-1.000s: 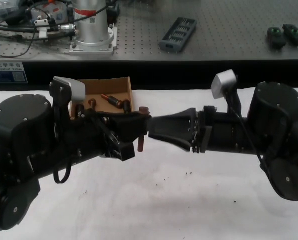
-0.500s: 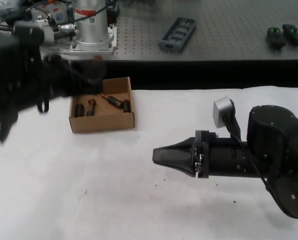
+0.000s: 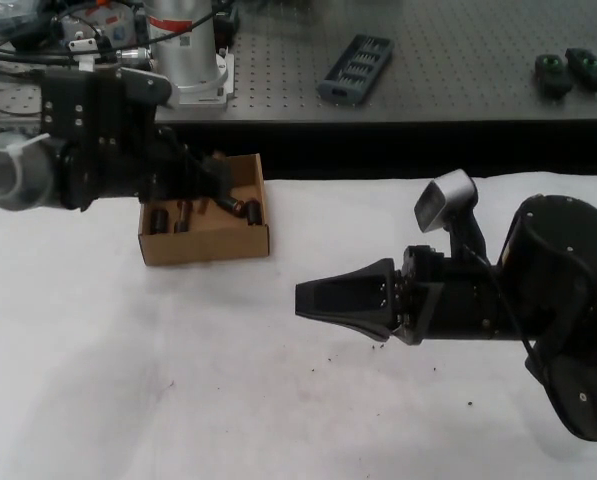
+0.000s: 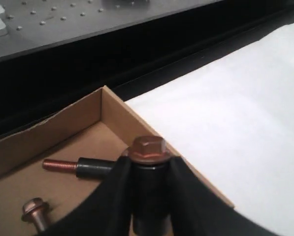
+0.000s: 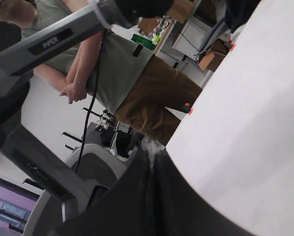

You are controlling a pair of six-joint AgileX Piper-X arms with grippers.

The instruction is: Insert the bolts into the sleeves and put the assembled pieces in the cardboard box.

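Left claw: I am watching the left gripper [image 3: 218, 185] hanging over the cardboard box [image 3: 206, 243]; its two fingers are clamping an assembled piece [image 4: 149, 150] between them.

Held piece: the black sleeve is standing upright in the grip with the copper-coloured bolt head sitting on top. In the left wrist view it is hovering just above the box, close to one side wall [image 4: 63, 120].

Inside the box: a second assembled piece [image 4: 82, 167] is lying flat on the box floor with its threaded end poking out of the sleeve. A copper bolt head [image 4: 34, 210] is lying beside it, and I cannot tell whether it carries a sleeve. In the high view a few more dark pieces [image 3: 160, 218] are lying on the floor, too small for me to sort.

Right claw: the right gripper [image 3: 303, 298] is hanging well apart from the box, nearer the camera, over the white cloth [image 3: 178, 380]. I am seeing its fingers [image 5: 137, 169] pressed together with nothing between them.
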